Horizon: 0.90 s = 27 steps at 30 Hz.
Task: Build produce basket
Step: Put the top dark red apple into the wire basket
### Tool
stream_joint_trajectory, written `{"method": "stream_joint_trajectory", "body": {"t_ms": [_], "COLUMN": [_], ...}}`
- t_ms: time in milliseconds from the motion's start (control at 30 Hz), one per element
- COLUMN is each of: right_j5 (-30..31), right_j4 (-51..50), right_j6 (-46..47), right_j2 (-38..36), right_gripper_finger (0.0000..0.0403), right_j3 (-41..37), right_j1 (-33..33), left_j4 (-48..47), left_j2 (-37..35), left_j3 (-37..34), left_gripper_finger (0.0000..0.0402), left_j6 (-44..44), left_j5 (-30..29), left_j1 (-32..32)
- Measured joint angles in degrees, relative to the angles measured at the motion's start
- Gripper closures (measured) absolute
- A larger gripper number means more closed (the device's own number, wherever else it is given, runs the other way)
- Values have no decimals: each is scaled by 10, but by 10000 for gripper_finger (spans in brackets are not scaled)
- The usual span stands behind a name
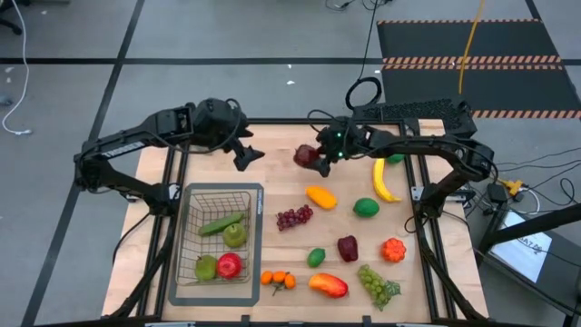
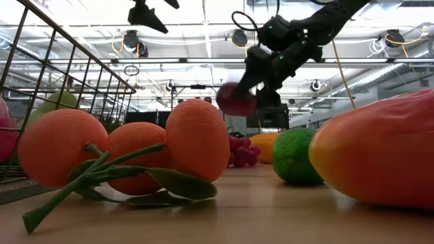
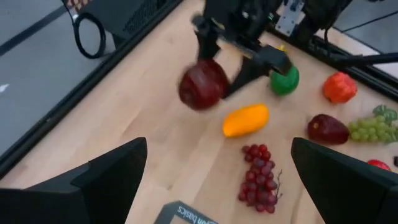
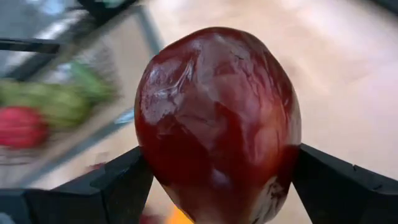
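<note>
My right gripper (image 1: 313,157) is shut on a dark red apple (image 4: 217,124), held above the table's far middle; it also shows in the low view (image 2: 236,99) and the left wrist view (image 3: 203,84). My left gripper (image 1: 247,156) is open and empty, up off the table beyond the basket's far end. The wire basket (image 1: 218,243) rests on a grey mat at the table's left and holds a cucumber (image 1: 221,223), pears (image 1: 235,236) and a red apple (image 1: 230,265). The rest of the produce lies loose on the table. My right gripper pinches the dark red apple between its two fingers, one on each of its opposite sides (image 4: 144,168). The fingers come from the table's right side, slanting down. The apple is lifted clear of the table.
Loose on the table lie a yellow mango (image 1: 320,195), purple grapes (image 1: 293,216), a lime (image 1: 365,207), a banana (image 1: 382,180), another dark red fruit (image 1: 348,247), oranges (image 1: 278,280), green grapes (image 1: 377,283) and a red-orange mango (image 1: 328,285).
</note>
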Motion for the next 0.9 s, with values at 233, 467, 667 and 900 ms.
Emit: {"method": "stream_joint_trajectory", "body": {"t_ms": [233,467,667,900], "right_j5": [-51,-97,-94,-124], "right_j4": [0,65,164,209], "right_j6": [58,144,201,237], "right_j2": [0,0,0,-3], "right_gripper_finger": [69,69,69,69], "right_j3": [0,0,0,0], "right_j1": [38,49,49,33], "left_j4": [49,56,55,55], "left_j2": [0,-7,-9,-9], "left_j3": [0,0,0,0], "left_gripper_finger": [5,5,5,5], "left_j6": [31,28,28,66], "left_j5": [38,45,42,-26], "left_j1": [18,24,27,27]}}
